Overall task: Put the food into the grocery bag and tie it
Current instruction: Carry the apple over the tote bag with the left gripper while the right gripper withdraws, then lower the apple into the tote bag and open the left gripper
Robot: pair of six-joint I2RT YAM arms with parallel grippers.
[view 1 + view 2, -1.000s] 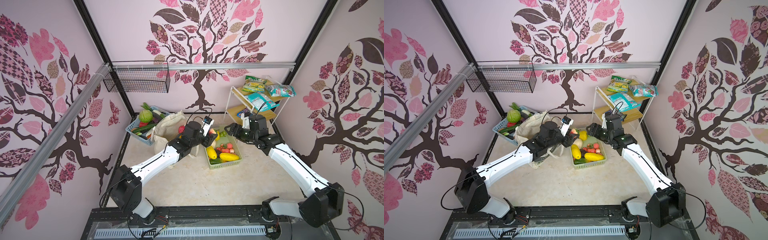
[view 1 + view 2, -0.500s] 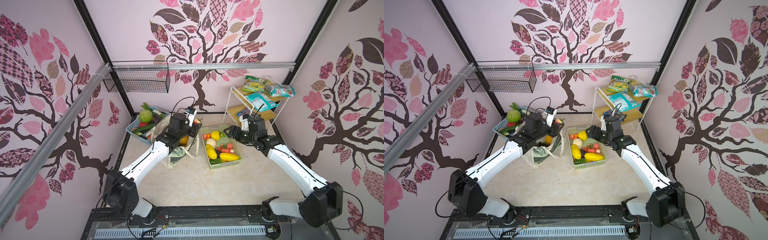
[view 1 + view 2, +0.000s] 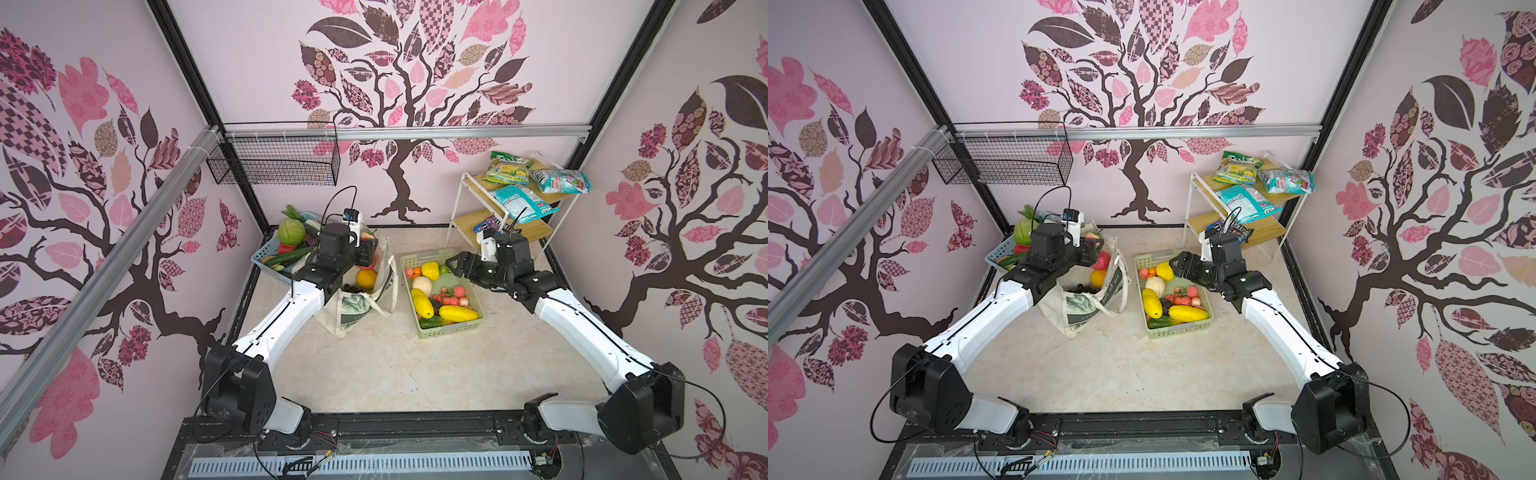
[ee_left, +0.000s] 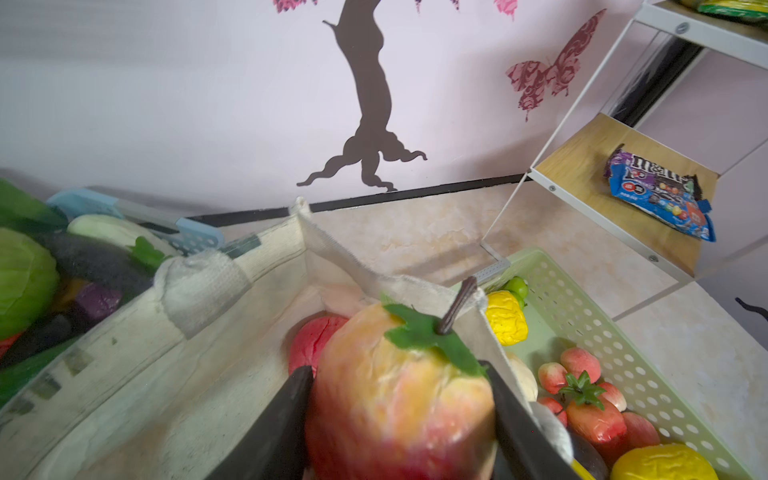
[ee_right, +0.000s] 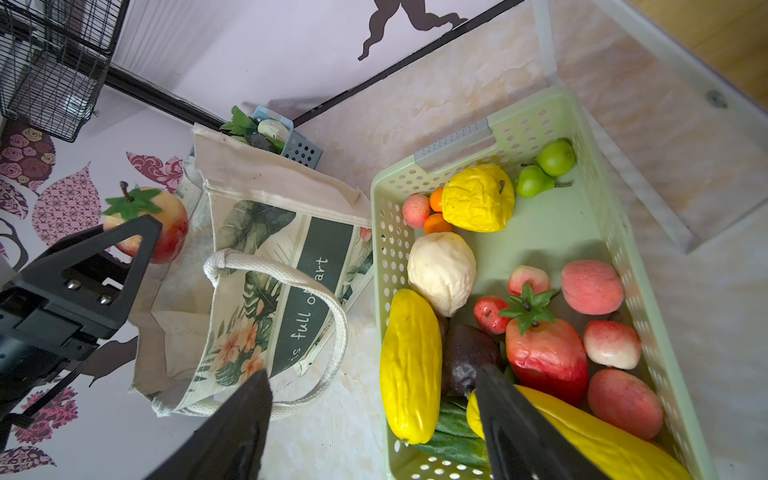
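The left gripper [image 4: 395,374] was closed on a red-and-yellow toy apple [image 4: 399,407] with a green leaf and a brown stem, one black finger pressed against each side of it. It held the apple over the open mouth of the grocery bag [image 3: 353,307], close to the bag wall that faced the pale-green basket [image 3: 449,330].

The bag, a cream canvas tote with a leafy print and a dark green band, stood on the surface [image 3: 395,365] between the blue basket [image 3: 262,262] and the pale-green one. One loop handle hung down its printed side. Inside it, both top views showed an orange [image 3: 366,279], a dark grape bunch [image 3: 351,287] and a red fruit [image 3: 374,262].

The right gripper [image 5: 370,386] hovered above the far end of the pale-green basket with its jaws spread wide and nothing between them. That basket held more food: yellow fruits [image 5: 478,199], a cream one, green pears, peaches and a red pomegranate-like piece. A green cabbage [image 3: 291,232] lay in the blue basket with a cucumber and other vegetables. Snack packets sat on the small shelf [image 3: 515,224] at the back right.
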